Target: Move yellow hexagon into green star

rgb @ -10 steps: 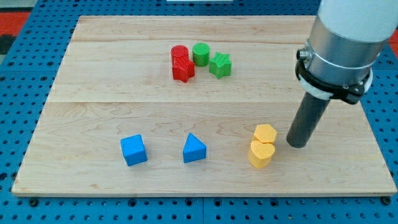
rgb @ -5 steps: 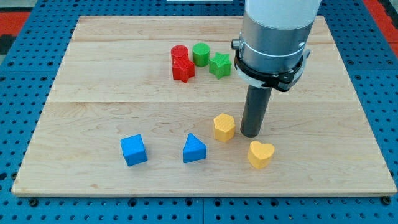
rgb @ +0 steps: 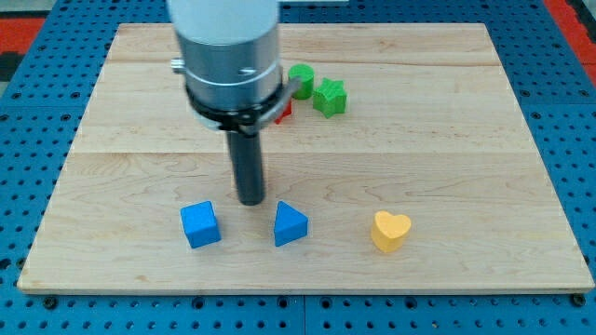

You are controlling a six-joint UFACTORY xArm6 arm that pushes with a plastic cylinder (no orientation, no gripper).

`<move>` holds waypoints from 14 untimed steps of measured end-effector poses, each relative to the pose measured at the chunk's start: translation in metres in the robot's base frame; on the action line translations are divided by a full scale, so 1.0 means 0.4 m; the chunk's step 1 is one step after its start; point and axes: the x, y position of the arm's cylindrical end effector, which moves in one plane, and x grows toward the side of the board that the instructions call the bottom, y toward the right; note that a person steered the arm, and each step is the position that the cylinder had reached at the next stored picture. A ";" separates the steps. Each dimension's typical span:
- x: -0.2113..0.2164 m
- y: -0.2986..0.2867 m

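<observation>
My tip (rgb: 250, 199) rests on the table (rgb: 466, 140), in the lower middle of the wooden top. The tool is a plain dark rod without jaws, so it has no opening to report and it has hold of nothing. Its wide grey housing (rgb: 231, 56) rises above it and covers part of the view's top.

Nearest the tip are two blue blocks. The blue cube (rgb: 200, 224) lies just below it toward the view's left. The blue triangle (rgb: 291, 223) lies just below it toward the view's right. The tip stands between and slightly above them, and whether it touches either I cannot tell.

Farther toward the view's right, well apart from the tip, lies one yellow heart (rgb: 391, 231).

The yellow hexagon does not show anywhere on the table. The rod and housing hide some of the wood behind them, and I cannot tell whether it lies there.

Toward the view's top, right of the housing, are two green blocks close together. One is a green cylinder (rgb: 301, 76), partly cut off by the housing, and the other is the green star (rgb: 330, 97), just beside it on the right and fully in sight. One sliver of a red block (rgb: 283, 110) peeks out under the housing's edge, its shape hidden.

Around the table runs a blue pegboard (rgb: 19, 140).
</observation>
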 end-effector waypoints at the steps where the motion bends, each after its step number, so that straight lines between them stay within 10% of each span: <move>1: -0.058 -0.074; 2: -0.047 -0.217; 11: -0.178 0.236; 14: -0.216 0.015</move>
